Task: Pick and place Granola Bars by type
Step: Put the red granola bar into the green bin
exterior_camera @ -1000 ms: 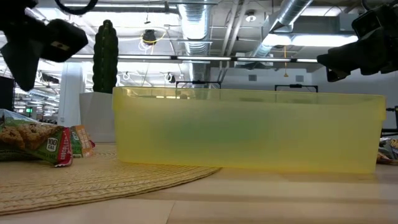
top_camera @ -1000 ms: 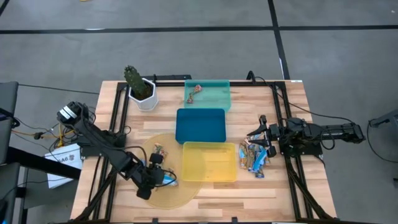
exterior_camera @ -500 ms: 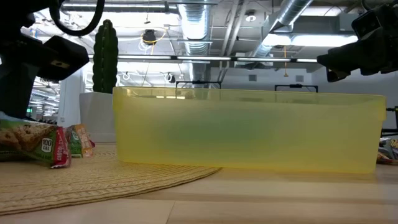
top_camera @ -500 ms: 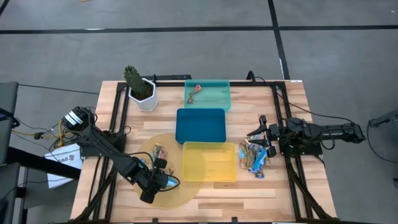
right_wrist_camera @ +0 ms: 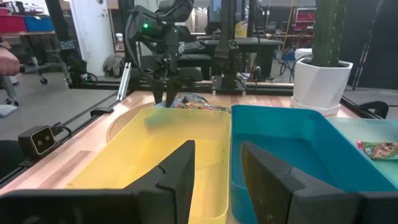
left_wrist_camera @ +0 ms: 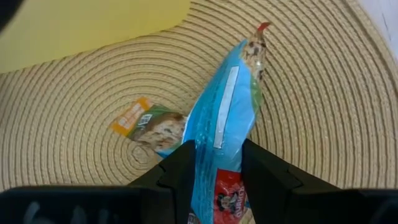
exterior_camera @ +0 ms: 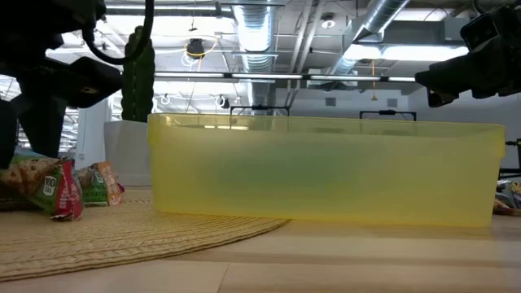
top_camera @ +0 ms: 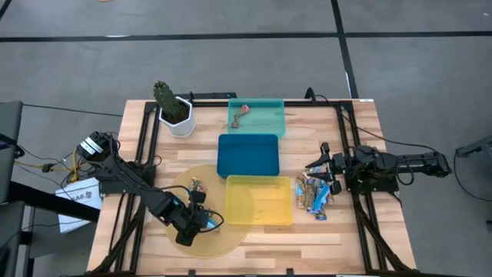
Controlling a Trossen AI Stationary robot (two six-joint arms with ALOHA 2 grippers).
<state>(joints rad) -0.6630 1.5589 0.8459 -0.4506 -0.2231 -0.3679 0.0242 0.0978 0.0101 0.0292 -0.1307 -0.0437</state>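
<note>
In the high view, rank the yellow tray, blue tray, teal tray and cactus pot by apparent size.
1. Yellow tray.
2. Blue tray.
3. Teal tray.
4. Cactus pot.

Left claw (top_camera: 206, 221) lowered toward the blue bar (left_wrist_camera: 225, 118) on the mat.

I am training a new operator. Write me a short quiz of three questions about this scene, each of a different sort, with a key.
1. True or false: the left gripper is shut on a granola bar.
2. Which tray holds a bar? A teal, B blue, C yellow.
3. Fill in: the right gripper hangs beside the loose bars, holding ____.

Key: 1 false; 2 A; 3 nothing.
</note>
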